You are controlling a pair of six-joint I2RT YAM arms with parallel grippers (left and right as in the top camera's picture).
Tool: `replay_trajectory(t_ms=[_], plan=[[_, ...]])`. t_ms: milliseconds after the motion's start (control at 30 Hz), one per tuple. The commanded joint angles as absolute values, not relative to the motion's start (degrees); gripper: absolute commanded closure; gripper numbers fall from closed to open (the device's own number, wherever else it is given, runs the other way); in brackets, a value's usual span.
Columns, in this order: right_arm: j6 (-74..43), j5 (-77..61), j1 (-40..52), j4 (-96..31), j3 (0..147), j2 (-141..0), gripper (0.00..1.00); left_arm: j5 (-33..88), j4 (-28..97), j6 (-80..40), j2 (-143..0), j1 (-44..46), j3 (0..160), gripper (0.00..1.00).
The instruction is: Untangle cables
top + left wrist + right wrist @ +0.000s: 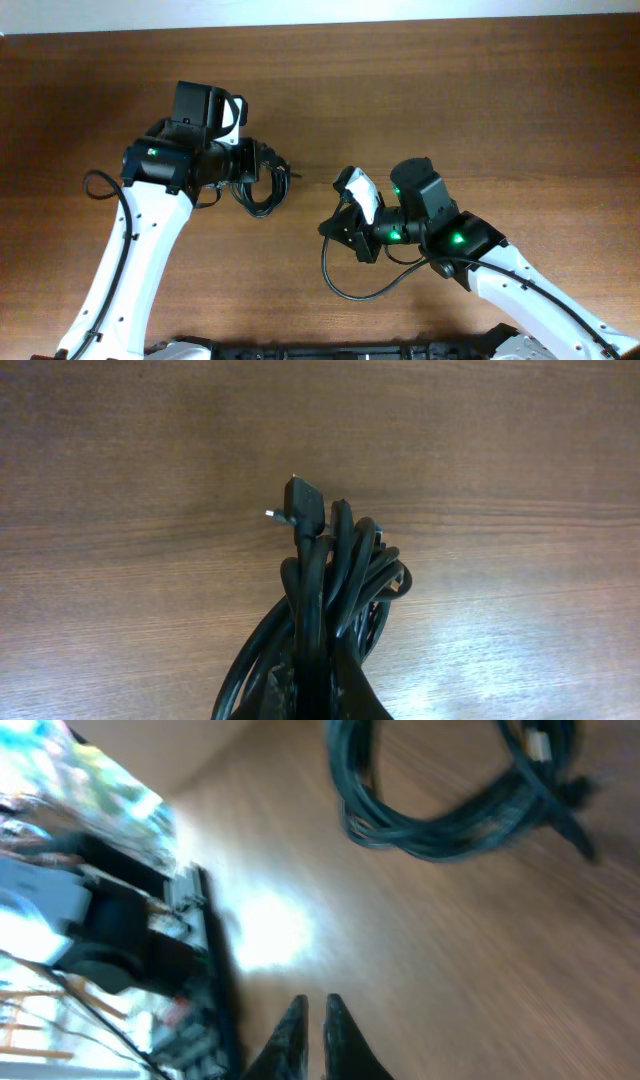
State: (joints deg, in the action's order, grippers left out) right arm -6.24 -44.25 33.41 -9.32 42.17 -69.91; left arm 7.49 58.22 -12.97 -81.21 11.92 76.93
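Pulling now may tighten the knot

The left gripper (270,170) is closed on the cables (335,585). It pinches only a strand or so at one end of the bundle, and the other strands pass outside its fingers. The bundle is just in front of this gripper, left of the middle of the table (450,80). I cannot tell if it rests on the wood or hangs a little above it. The right gripper (312,1005) is near the bundle but apart from it. Its fingers are almost together, with only a thin slit between them, and it holds nothing.

My judgement of the risks:
- If the left arm pulls with such a grip, the loops could draw tighter.
- With its fingers so close, the right gripper could not take a strand and would only push the coil away.
- The plug (303,500) stands out at the far end and could catch inside a loop.
- The right wrist view is blurred, so aiming at one strand is uncertain.

Count: one bundle, whose cords I cannot count separately; one plug clearly seen; two grippers; one table
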Motion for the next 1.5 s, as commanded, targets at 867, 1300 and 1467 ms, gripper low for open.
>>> replay_trajectory(t_ms=[867, 1300, 1467], plan=[[-3.2, -23.7, 33.3, -6.3, 42.5, -68.8, 0.34, 54.1, 72.6, 35.7, -79.5, 8.5, 77.5, 1.0], [-24.1, -23.3, 31.2, -1.8, 42.5, -68.8, 0.96, 40.5, 66.0, 20.1, -79.5, 8.4, 77.5, 0.0], [-31.5, -23.3, 28.6, -1.0, 42.5, -68.8, 0.96, 33.4, 63.8, 0.4, -79.5, 8.5, 77.0, 0.11]])
